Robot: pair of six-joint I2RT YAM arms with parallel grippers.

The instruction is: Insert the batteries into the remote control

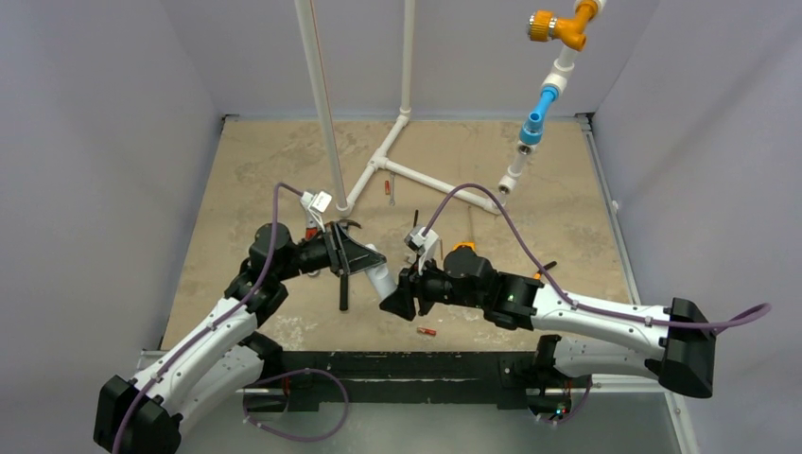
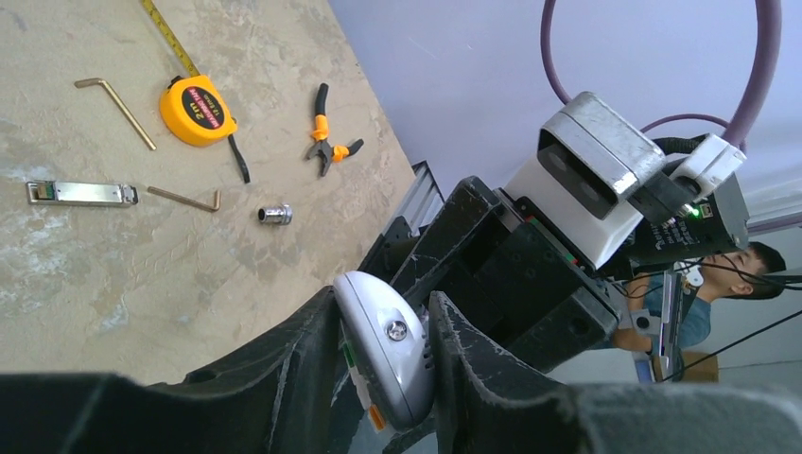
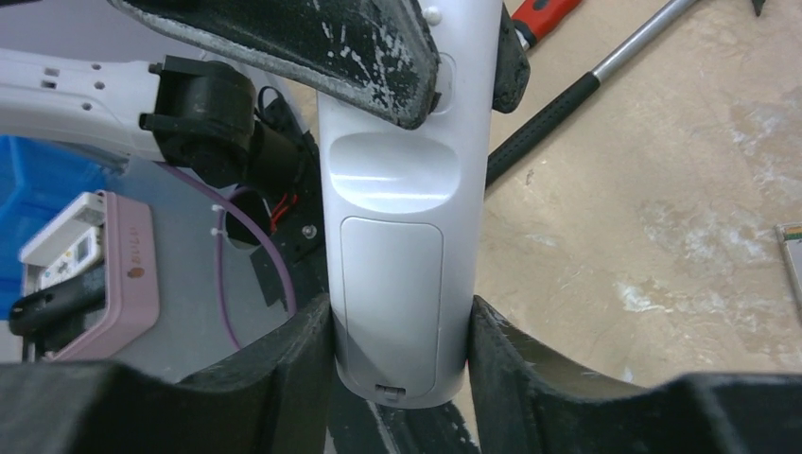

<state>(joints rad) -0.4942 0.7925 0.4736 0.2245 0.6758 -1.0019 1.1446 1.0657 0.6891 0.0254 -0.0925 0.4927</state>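
The white remote control is held off the table between both arms, plain back toward the right wrist camera, its battery cover closed. My left gripper is shut on its rounded end, the end with a small screw. In the left wrist view the remote control sits squeezed between both fingers of the left gripper. My right gripper is shut on the cover end, fingers flat against both long sides of the remote control. One orange-red battery lies on the table near the front edge.
A white pipe frame stands at the back. Behind the right gripper lie an orange tape measure, orange pliers, hex keys, a metal module and a socket. A black-handled tool lies under the remote.
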